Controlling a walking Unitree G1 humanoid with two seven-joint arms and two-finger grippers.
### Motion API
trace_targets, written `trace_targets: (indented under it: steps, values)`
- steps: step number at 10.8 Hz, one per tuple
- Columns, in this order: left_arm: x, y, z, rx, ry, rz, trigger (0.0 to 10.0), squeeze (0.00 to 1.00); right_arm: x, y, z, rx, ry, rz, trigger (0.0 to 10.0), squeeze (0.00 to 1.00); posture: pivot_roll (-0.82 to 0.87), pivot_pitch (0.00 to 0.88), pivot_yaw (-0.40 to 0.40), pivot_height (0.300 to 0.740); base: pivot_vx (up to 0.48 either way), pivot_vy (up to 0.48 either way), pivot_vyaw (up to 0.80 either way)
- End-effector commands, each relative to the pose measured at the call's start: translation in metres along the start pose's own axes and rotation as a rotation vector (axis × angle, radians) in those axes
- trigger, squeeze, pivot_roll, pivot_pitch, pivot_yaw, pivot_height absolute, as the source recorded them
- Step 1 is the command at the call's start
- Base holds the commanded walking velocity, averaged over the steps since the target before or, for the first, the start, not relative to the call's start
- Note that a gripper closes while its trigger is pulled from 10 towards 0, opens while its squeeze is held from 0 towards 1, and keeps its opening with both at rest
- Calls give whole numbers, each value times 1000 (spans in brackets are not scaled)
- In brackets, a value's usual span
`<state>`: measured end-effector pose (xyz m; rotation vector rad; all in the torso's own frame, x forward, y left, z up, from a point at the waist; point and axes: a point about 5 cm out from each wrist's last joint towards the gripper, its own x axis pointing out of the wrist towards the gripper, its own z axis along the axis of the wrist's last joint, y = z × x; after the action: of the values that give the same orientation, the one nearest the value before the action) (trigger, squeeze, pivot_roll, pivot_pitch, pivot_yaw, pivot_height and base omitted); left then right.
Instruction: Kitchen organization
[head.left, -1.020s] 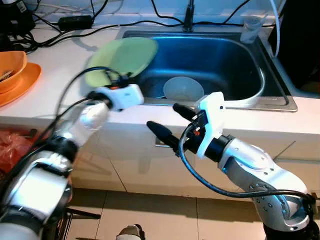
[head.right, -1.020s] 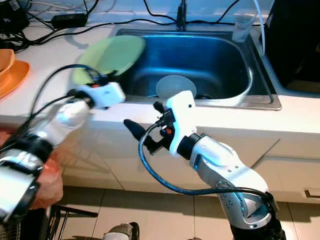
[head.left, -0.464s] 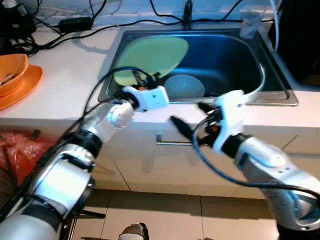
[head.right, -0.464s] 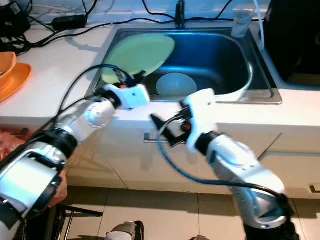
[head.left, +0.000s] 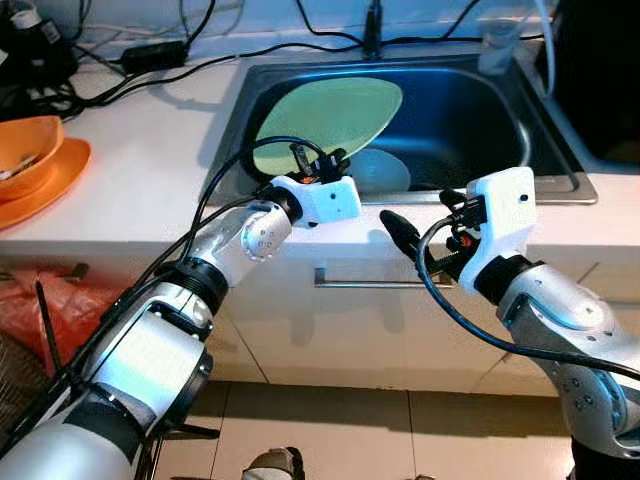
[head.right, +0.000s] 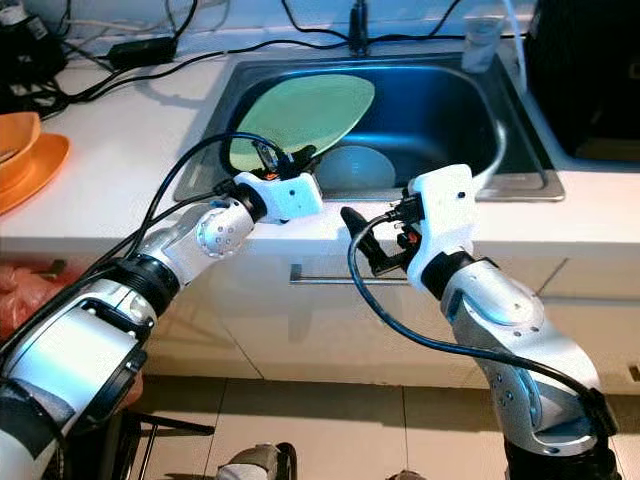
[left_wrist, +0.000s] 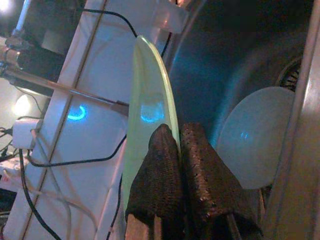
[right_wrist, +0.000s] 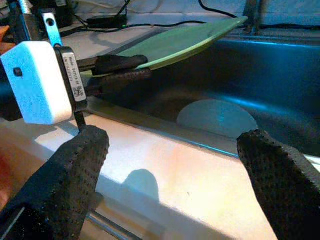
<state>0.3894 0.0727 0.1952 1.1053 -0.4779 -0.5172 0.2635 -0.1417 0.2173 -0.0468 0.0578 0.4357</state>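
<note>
Left wrist view | green plate (left_wrist: 150, 105) rim clamped between left jaws (left_wrist: 179, 145) | over sink (head.left: 480, 130)

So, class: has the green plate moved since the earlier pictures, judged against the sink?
Yes. The left claw has carried the green plate rightward, from over the counter edge to over the sink basin.

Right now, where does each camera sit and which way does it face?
Left eye and right eye views: on the head, looking down at the sink; both arms show.
Left wrist view: along the left hand, clamped on the green plate above the pale bowl.
Right wrist view: along the open right hand, facing the sink from the counter edge.
Shared: all show plate and bowl.
</note>
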Motion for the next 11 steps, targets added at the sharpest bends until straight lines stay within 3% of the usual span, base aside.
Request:
trace_targets:
  steps: [1, 4, 6, 9, 11]
  values:
    - [5, 8, 6, 33, -29, 24, 0, 0, -2, 0, 4, -11, -11, -10, 10000, 0, -116, 119, 136, 740, 0, 0, 0]
    - [6, -4, 8, 31, -20, -19, 0, 0, -3, 4, 11, 1, -48, 1, 10000, 0, -144, 138, 147, 740, 0, 0, 0]
    - [9, -7, 8, 16, 5, -39, 0, 0, 5, 19, 24, 20, -108, 52, 10000, 0, -156, 155, 146, 740, 0, 0, 0]
    - [11, -2, 7, 28, 30, -36, 0, 0, 3, 33, 35, 47, -151, 100, 10000, 0, -162, 185, 147, 740, 0, 0, 0]
    - [13, 10, 4, -47, 71, 63, 0, 0, 4, 37, 32, 73, -141, 101, 10000, 0, -152, 207, 153, 740, 0, 0, 0]
